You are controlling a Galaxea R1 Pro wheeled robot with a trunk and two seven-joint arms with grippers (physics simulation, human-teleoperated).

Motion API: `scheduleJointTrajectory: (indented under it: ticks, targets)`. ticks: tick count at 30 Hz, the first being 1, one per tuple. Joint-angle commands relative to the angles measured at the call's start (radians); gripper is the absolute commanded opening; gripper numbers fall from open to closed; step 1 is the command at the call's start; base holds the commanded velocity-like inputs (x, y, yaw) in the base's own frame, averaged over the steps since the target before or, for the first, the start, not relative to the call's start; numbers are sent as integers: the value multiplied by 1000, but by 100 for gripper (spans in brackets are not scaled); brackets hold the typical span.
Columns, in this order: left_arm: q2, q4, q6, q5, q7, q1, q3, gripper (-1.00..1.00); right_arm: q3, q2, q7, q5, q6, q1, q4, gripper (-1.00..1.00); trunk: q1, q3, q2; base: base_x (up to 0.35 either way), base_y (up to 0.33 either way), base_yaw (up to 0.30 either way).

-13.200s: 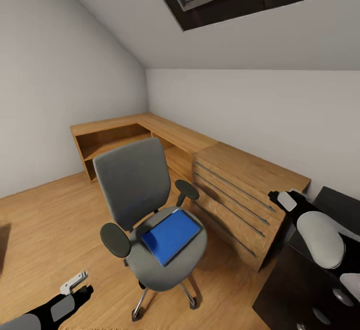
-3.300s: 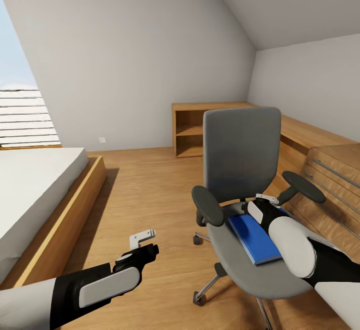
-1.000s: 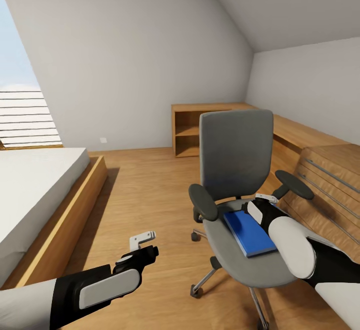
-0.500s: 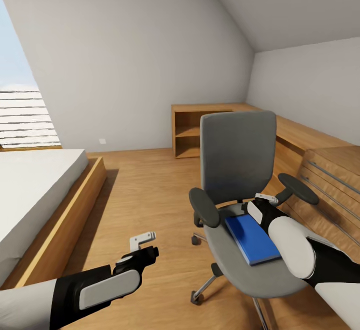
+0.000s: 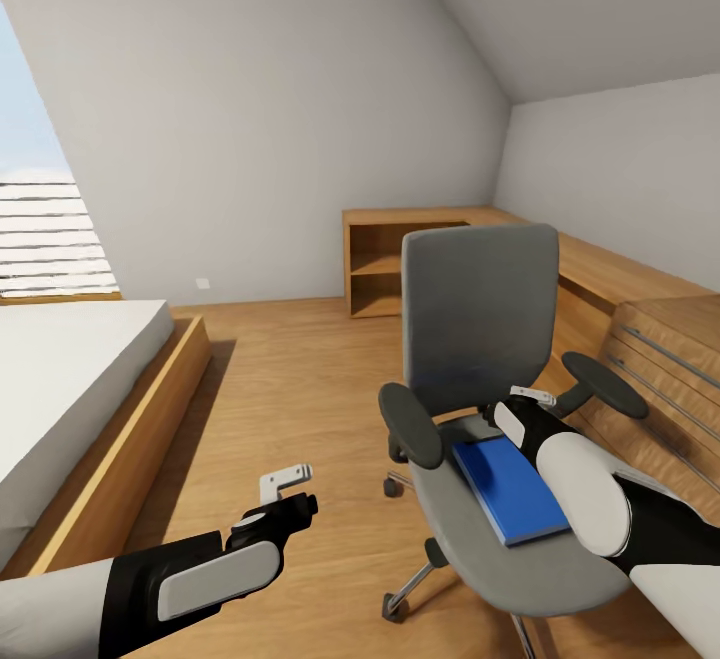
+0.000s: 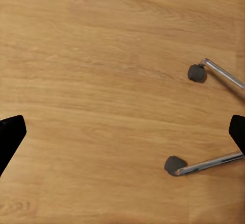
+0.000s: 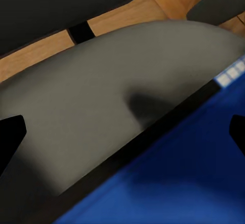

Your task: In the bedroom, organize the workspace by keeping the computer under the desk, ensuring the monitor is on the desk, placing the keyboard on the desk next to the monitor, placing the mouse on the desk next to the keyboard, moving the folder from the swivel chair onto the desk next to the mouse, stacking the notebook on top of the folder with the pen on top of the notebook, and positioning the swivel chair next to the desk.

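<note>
One blue folder [image 5: 510, 489] lies on the seat under the open right tool [image 5: 527, 398].

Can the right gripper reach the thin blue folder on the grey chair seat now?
Probably yes: the right gripper hovers over the thin blue folder's far edge on the grey chair seat, jaws open, nothing between.

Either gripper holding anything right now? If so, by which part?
Nothing is held. The right gripper hangs open over the folder's far edge on the swivel chair seat; the left gripper is open above the floor.
</note>
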State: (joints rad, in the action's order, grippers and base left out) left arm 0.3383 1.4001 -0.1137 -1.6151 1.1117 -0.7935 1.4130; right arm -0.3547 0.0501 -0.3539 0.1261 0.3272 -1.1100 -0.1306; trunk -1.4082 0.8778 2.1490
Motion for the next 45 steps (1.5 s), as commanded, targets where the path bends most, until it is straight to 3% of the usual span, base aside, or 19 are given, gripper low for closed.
scheduleJointTrajectory:
  ticks: [1, 19, 45]
  targets:
    - [0, 1, -10, -7, 1, -2, 2, 100, -7, -1, 0, 10, 7, -1, -1, 100, 0, 1, 0, 8, 0, 0]
    - [2, 5, -12, -3, 2, -2, 1, 100, -7, -1, 0, 10, 7, -1, -1, 100, -65, 54, 119, 1, 0, 0]
    - [11, 0, -12, -6, 2, -1, 3, 100, -7, -1, 0, 10, 7, -1, -1, 100, -65, 54, 119, -37, 0, 0]
